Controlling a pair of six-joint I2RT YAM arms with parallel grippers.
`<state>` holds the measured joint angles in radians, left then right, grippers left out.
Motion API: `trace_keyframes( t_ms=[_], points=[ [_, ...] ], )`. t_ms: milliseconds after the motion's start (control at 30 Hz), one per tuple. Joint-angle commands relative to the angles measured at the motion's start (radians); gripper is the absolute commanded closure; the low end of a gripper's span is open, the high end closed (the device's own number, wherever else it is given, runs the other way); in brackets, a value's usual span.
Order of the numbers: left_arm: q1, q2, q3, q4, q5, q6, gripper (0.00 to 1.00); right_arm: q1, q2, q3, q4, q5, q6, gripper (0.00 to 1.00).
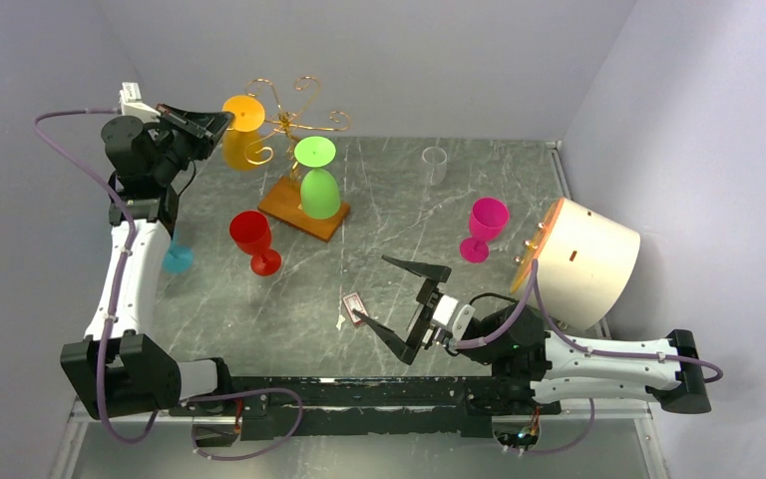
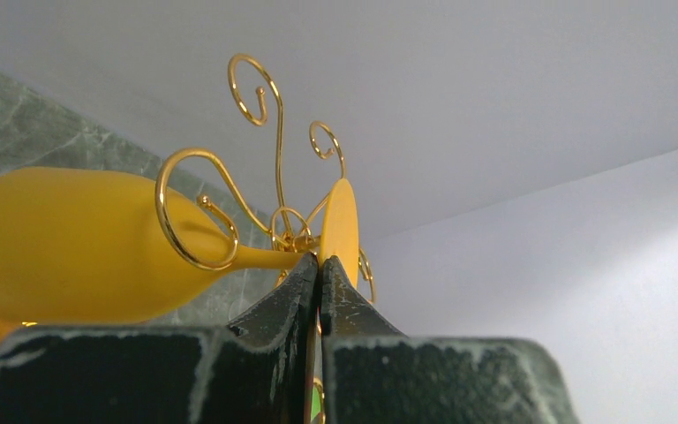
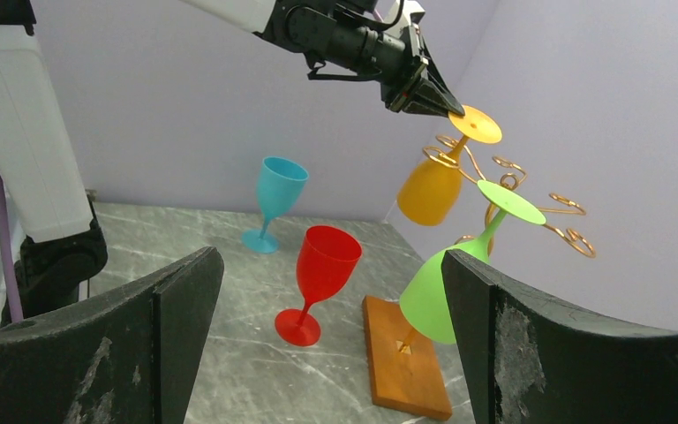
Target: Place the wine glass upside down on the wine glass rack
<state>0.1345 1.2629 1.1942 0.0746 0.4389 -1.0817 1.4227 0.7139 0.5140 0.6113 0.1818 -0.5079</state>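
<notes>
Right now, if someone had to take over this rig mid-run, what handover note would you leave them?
The left gripper is shut, seemingly pinching the foot rim of the orange wine glass.
The right gripper is open and empty, high above the front of the table.
The orange wine glass is upside down but tilted, its stem in a scroll arm of the wine glass rack.
Done: the green wine glass hangs there inverted.
Left: settle the orange one, release, withdraw. The red glass, blue glass and pink glass stand upright.
</notes>
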Motion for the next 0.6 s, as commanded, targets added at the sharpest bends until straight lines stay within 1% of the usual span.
trace_keyframes(
  t_ms=[0,233,567],
  points=[
    [0.033,0.019,0.051,0.086,0.024,-0.005,0.93,0.005,-0.017,0.024,0.004,0.016,0.008,0.0],
    [0.065,0.051,0.06,0.098,0.028,0.014,0.93,0.005,-0.019,0.023,-0.002,0.015,0.009,0.0],
    [0.099,0.081,0.035,0.16,0.06,-0.014,0.93,0.005,-0.009,0.029,-0.006,0.012,0.002,0.0]
  ],
)
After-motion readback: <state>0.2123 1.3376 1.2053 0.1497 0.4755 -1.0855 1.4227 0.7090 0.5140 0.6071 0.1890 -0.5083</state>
